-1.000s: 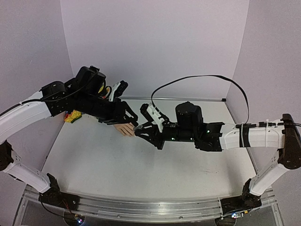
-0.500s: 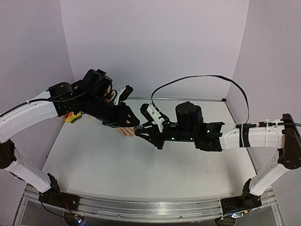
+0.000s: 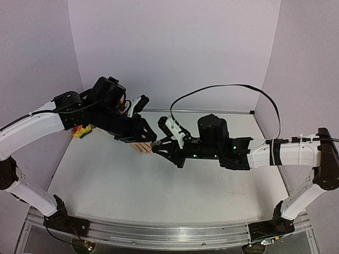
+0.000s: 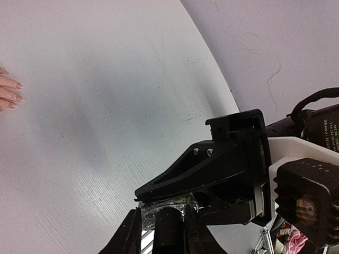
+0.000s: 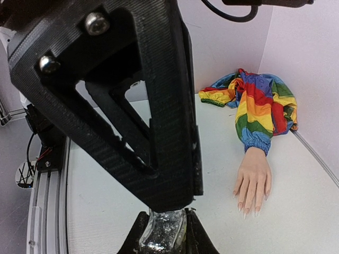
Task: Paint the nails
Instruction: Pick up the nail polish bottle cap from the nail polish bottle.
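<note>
The desk is matt white with a faint grain. The hand and its nails look like smooth plastic, and the sleeve is soft cloth. The left pincer and right pincer are matt black, finely ridged plastic. The bottle is glossy and glittery, the cap smooth.

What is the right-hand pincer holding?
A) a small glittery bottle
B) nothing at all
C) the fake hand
A: in the right wrist view the right pincer is closed on a small glittery bottle, while the fake hand lies apart on the table.
</note>
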`<action>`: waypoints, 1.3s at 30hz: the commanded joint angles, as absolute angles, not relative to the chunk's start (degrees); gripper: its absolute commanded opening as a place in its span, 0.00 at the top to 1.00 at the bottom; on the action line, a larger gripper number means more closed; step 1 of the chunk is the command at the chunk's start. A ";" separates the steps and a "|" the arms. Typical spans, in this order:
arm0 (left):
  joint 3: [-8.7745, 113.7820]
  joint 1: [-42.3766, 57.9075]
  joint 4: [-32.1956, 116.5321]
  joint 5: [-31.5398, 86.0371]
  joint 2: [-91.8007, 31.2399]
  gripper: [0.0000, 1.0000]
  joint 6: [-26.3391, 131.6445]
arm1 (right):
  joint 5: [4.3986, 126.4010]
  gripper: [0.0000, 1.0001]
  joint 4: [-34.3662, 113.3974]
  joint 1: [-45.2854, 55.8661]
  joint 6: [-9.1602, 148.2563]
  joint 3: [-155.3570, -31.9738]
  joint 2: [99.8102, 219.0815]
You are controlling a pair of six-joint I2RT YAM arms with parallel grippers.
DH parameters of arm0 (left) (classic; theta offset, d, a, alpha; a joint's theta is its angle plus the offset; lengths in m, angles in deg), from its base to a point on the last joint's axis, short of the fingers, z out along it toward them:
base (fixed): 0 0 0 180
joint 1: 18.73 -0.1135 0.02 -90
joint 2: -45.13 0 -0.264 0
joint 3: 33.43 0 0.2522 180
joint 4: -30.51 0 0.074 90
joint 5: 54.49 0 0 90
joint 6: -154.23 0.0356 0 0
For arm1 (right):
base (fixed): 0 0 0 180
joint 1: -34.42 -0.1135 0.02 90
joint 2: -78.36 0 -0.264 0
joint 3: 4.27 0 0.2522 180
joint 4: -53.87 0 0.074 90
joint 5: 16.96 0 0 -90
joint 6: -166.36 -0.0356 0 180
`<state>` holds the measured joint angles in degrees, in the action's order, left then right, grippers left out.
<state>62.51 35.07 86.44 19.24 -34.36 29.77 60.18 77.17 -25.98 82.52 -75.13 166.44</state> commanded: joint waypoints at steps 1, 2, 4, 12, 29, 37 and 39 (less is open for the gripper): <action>64.90 34.92 86.20 19.94 -32.38 0.71 30.11 | 59.57 1.00 79.40 -25.94 81.92 -77.62 165.20; 64.89 34.96 86.20 20.00 -32.20 0.70 30.20 | 59.57 1.00 79.41 -25.96 81.90 -77.60 165.28; 64.80 34.90 86.20 20.35 -31.90 0.70 30.33 | 59.49 1.00 79.40 -25.93 81.81 -77.69 165.29; 64.78 34.90 86.24 20.68 -31.78 0.84 30.32 | 59.05 1.00 79.40 -25.93 81.90 -77.97 165.72; 65.97 34.57 87.94 25.53 -30.35 1.00 28.09 | 59.73 1.00 79.13 -25.89 83.63 -76.97 166.45; 66.62 34.44 88.95 26.03 -32.29 1.00 22.52 | 77.61 1.00 82.41 -28.85 89.82 -76.29 168.25; 66.69 34.37 89.84 27.85 -32.68 1.00 20.61 | 83.82 1.00 86.26 -29.87 92.35 -74.86 168.72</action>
<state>62.86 35.29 87.82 22.67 -33.22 24.88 68.96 79.90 -28.26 86.78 -75.18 167.68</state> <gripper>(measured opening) 0.155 0.175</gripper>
